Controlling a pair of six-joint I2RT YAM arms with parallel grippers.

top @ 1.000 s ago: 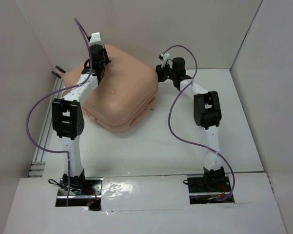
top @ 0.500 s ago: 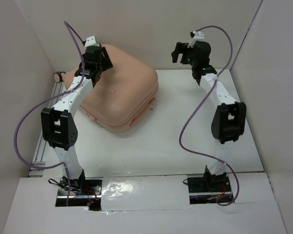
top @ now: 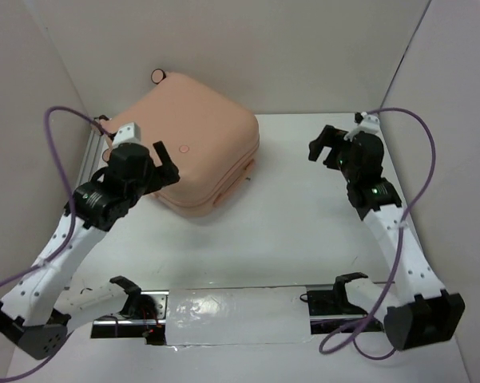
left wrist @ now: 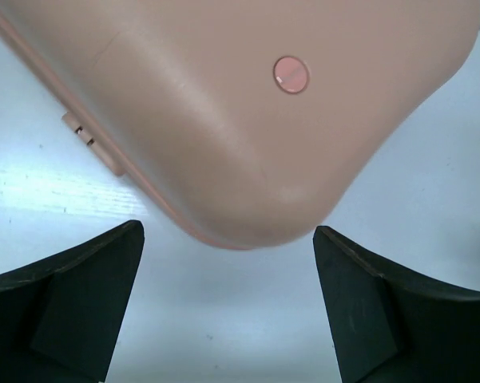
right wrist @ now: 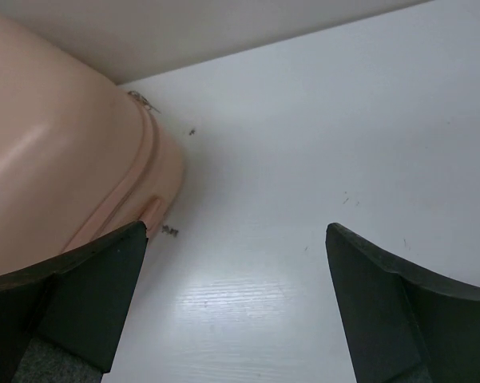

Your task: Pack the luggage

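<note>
One luggage (top: 204,132), closed, lies toward 11 o'clock on the table (top: 287,223). Its smooth hard shell looks stiff, slippery and too bulky to span, so the zip seam (right wrist: 140,171) seems the likeliest hold. The left gripper (left wrist: 228,267) hovers over its 8 o'clock corner, jaws spread wide and empty. The right gripper (right wrist: 236,263), at its 3 o'clock and well apart, gapes on nothing.

Our left arm (top: 57,251) and right arm (top: 398,238) are white tubes with bulky black joint housings. A purple cable (top: 49,120) loops off each. Our fingers (left wrist: 72,311) are black wedges.
</note>
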